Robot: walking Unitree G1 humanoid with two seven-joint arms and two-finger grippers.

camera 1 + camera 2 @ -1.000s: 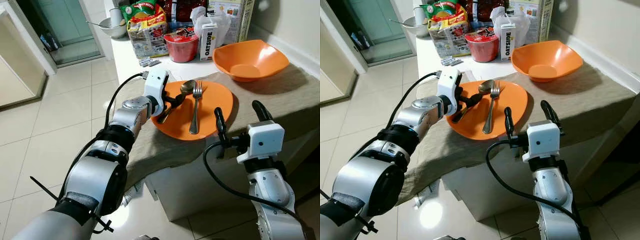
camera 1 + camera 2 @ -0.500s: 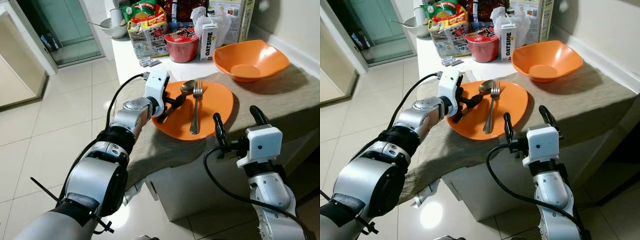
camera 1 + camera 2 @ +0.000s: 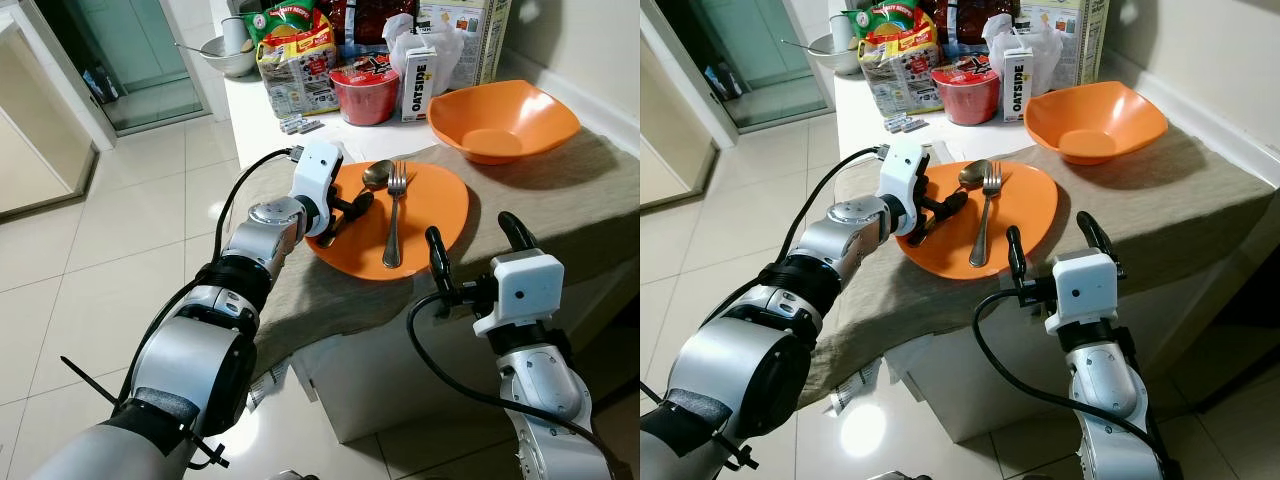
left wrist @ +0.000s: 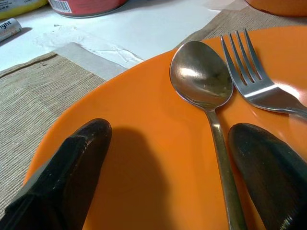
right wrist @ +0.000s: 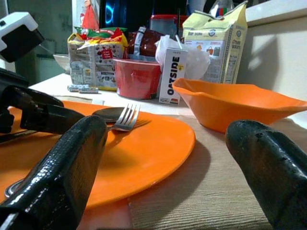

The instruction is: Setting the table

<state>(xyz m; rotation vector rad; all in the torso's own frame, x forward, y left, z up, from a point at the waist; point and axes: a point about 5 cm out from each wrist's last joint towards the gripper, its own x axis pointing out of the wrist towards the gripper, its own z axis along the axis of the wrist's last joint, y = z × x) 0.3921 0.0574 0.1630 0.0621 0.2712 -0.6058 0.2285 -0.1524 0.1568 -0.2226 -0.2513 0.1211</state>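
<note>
The orange plate (image 3: 420, 215) lies on the cloth-covered table (image 3: 560, 190) and serves as the landmark. At its left rim, the left end effector (image 3: 340, 210) hovers over the plate with fingers spread wide, straddling the spoon (image 4: 206, 91) handle without gripping it. The fork (image 3: 393, 215) lies just right of the spoon, both on the plate. Just off the plate's near right edge, the right end effector (image 3: 470, 245) stands wide and empty. Beyond the plate to the right sits an orange bowl (image 3: 500, 120).

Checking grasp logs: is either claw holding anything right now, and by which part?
Nothing is held. The left claw is open astride the spoon handle on the orange plate; the right claw is open at the table edge.
</note>
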